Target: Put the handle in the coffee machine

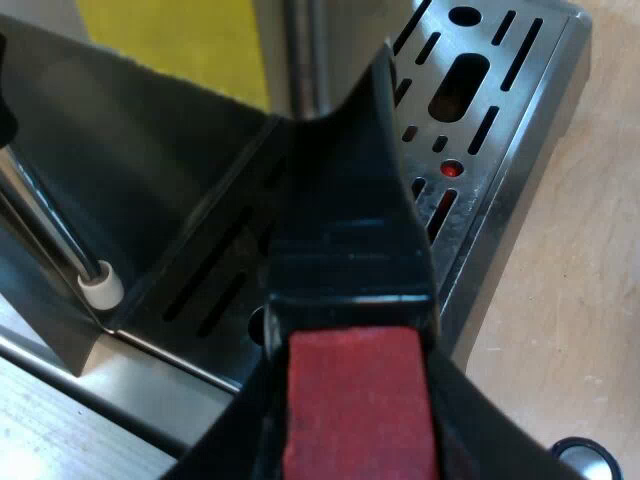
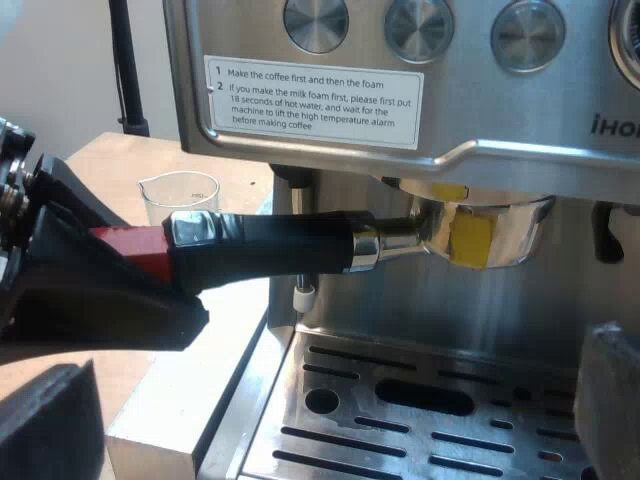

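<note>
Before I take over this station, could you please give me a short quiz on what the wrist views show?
1. True or false: the metal holder is up at the espresso machine's front, above the drip tray.
2. What does the left gripper hold? A the red end of the handle; B a tamper; C a mug.
3. Fill in: the clear vessel beyond the handle is the ____.
Key: 1 true; 2 A; 3 measuring glass.

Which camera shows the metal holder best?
The right wrist view: the whole metal holder shows, basket up at the espresso machine front, red end in the left pincer. The left wrist view catches its dark handle and red end close up.
</note>
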### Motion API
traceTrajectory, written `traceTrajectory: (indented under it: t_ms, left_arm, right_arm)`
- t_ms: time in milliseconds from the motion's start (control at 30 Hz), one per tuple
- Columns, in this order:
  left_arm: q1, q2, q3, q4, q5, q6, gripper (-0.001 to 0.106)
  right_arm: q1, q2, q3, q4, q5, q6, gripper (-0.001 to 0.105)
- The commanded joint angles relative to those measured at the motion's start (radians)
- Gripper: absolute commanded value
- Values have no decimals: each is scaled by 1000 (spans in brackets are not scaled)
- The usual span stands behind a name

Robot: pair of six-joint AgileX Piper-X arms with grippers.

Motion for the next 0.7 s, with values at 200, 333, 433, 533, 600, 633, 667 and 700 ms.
traceTrajectory:
  t_ms: [200, 333, 433, 533, 600, 633, 667, 700]
  left_arm:
    - [3, -14, -22, -40, 76, -14, 0]
    - [14, -14, -22, -40, 65, -14, 0]
    - [14, -14, -22, -40, 65, -14, 0]
    - [14, -14, -22, -38, 65, -14, 0]
    - [14, -14, -22, -38, 65, -14, 0]
    - [14, -14, -22, -42, 68, -14, 0]
    - [14, -14, -22, -45, 77, -14, 0]
    - [16, -14, -22, -45, 79, -14, 0]
  right_arm:
    - [-4, -6, -4, 2, 7, -11, 97]
    - [-4, -6, -4, 2, 7, -11, 97]
    - [-4, -6, -4, 2, 7, -11, 97]
    - [-4, -6, -4, 2, 7, -11, 97]
    - [-4, -6, -4, 2, 7, -11, 97]
    - [-4, -6, -4, 2, 7, -11, 97]
    - [-4, -6, -4, 2, 7, -11, 97]
    - [-4, -6, -4, 2, 7, -11, 97]
